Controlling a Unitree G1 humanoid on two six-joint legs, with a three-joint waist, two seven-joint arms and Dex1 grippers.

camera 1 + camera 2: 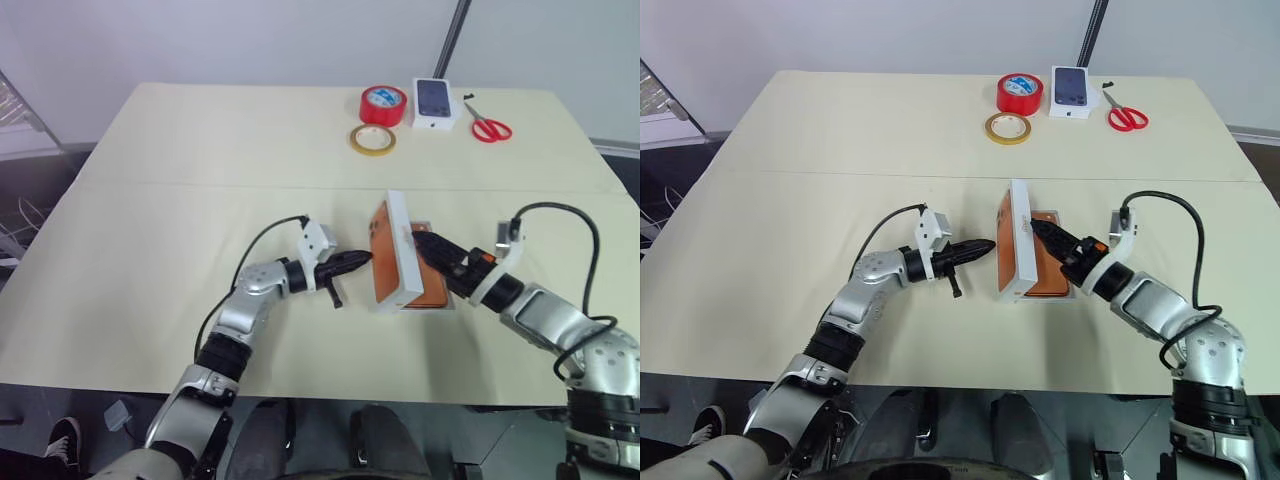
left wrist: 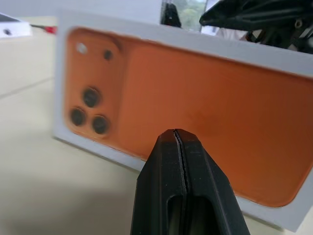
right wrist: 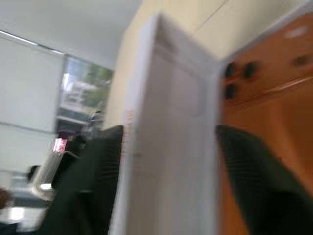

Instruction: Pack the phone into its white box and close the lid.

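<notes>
Cream cloth: it covers the table point(image 1: 150, 200), our largest surface, and the work sits mid-table.
The lid point(image 1: 398, 240): it stands on one long edge. Its orange printed face is turned to our left arm and its plain white inside faces the phone.
The white box point(image 1: 424, 226): it lies flat just right of the upright lid, with only a thin rim showing round the phone.
The phone point(image 1: 432, 290): orange, lying flat in the box with the camera block at the far end, so we judge packing done and closing not.
Right gripper point(image 1: 425, 243): the fingers are spread with the lid's upper wall between them. We cannot tell whether they touch it.
Left gripper point(image 1: 362, 260): the fingers are pressed together and hold nothing, and the tip is at the lid's orange face.
Far edge: red tape point(image 1: 383, 104), yellow tape point(image 1: 372, 139), a small printed box point(image 1: 434, 102) and scissors point(image 1: 488, 126), all well apart from the work.
Risk: with nothing pinching it, the lid may fall leftward, away from the box, or drop skewed across the rim.
Cause: an off-centre push from our closed left tip, or a slide of the lid's bottom edge on the cloth.
</notes>
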